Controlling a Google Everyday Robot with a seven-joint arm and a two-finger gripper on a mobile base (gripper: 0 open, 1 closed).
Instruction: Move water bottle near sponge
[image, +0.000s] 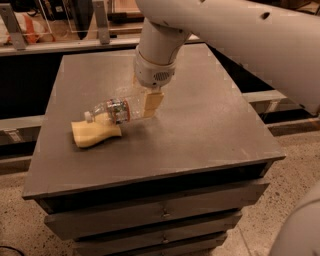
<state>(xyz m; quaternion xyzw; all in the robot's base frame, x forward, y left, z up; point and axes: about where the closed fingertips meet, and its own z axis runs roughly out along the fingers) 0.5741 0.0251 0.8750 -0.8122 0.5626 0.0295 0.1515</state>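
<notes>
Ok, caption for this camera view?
Gripper at the base of a sideways water bottle, its cap end by the sponge.

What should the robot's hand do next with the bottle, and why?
Probably let go and lift straight up. The water bottle lies on its side with its cap end against the sponge, so it looks near enough already. The hand is at the bottle's bottom end, so rising straight up should avoid knocking it away.

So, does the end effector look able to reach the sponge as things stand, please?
Probably yes: the end effector sits at the water bottle's base, close to the sponge, whose near side lies uncovered; only the bottle's neck overlaps it.
</notes>
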